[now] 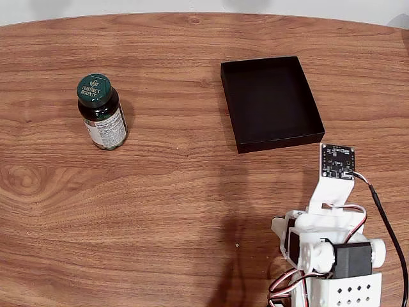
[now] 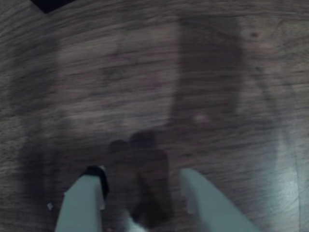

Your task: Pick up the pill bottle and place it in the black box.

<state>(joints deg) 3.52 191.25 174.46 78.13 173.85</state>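
Observation:
In the fixed view the pill bottle (image 1: pixel 102 112) stands upright on the wooden table at the left, dark green with a lettered green cap and a white label. The black box (image 1: pixel 271 102) lies right of centre toward the back, with nothing inside. My arm (image 1: pixel 326 249) sits folded at the bottom right, far from the bottle and just in front of the box. In the wrist view my gripper (image 2: pixel 140 181) hangs close over bare wood, its two pale fingers (image 2: pixel 84 203) apart with nothing between them. A corner of the black box (image 2: pixel 48 4) shows at the top left.
The wooden table (image 1: pixel 179 211) spreads wide between the bottle and the arm. Its curved far edge (image 1: pixel 204 15) meets a pale wall. A black cable (image 1: pixel 390 236) runs down the arm's right side.

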